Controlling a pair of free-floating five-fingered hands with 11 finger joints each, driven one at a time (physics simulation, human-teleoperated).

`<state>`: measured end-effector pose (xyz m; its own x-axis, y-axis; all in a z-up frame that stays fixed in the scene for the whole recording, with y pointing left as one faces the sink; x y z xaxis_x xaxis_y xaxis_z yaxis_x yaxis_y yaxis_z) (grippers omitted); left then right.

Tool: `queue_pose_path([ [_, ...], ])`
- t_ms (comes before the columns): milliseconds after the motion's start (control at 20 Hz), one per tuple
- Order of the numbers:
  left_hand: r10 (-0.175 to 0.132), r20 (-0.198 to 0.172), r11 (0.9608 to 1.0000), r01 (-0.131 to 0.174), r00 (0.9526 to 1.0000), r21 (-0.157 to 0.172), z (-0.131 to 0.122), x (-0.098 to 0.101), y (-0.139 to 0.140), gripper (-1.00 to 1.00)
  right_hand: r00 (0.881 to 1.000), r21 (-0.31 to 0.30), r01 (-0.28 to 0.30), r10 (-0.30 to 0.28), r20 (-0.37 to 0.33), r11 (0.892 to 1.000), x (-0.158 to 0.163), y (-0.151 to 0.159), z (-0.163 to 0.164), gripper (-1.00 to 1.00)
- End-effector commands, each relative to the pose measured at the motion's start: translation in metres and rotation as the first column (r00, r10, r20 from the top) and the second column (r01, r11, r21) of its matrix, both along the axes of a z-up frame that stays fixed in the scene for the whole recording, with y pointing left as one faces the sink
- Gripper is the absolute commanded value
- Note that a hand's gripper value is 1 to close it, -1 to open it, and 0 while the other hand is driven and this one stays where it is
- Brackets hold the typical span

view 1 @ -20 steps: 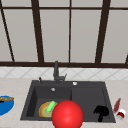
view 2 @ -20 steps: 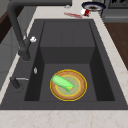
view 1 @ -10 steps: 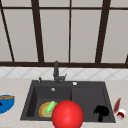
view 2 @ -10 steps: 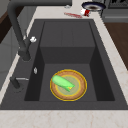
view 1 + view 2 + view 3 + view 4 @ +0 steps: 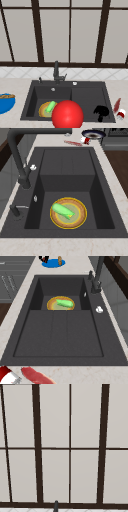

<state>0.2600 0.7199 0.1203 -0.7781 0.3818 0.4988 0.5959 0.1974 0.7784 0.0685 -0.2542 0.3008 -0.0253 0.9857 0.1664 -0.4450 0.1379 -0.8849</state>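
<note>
The right hand point(image 5: 101, 111) hovers over the sink's point(image 5: 88, 95) drainboard — fingers curled, holding nothing. The green vegetable point(image 5: 61, 211) lies untouched on the plate point(image 5: 80, 214) — well apart.

A green cucumber point(image 5: 62, 211) lies tilted across a round yellow-rimmed plate point(image 5: 80, 218) on the floor of the dark sink's point(image 5: 67, 184) left basin; a red ball point(image 5: 67, 114) shows at the front rim

the red ball point(image 5: 67, 114) hides part of the plate point(image 5: 44, 110); blue bowl point(image 5: 6, 102) cut off left.
</note>
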Motion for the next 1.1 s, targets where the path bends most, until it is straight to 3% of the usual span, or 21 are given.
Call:
queue_pose_path([
  [0,-0.009,0.000,0.9999,0.009,1.0000,0.011,-0.009,0.000,0.005,1.00,1.000,0.000,0.000,0.000,0.000,1.000,0.000,0.000,0.000,0.00],
  [100,0.001,0.022,0.9999,-0.002,0.9997,0.015,-0.001,-0.005,0.000,1.00,1.000,0.000,0.000,0.000,0.000,1.000,0.000,0.000,0.000,0.00],
  [550,0.009,0.002,0.9992,-0.009,1.0000,0.038,0.057,-0.001,-0.013,1.00,1.000,0.000,0.000,0.000,0.000,1.000,0.000,0.000,0.000,0.00],
  [1050,0.030,0.000,0.9973,-0.030,0.9995,0.066,0.102,-0.001,-0.062,1.00,1.000,0.000,0.000,0.000,0.000,1.000,0.000,0.000,0.000,0.00],
])
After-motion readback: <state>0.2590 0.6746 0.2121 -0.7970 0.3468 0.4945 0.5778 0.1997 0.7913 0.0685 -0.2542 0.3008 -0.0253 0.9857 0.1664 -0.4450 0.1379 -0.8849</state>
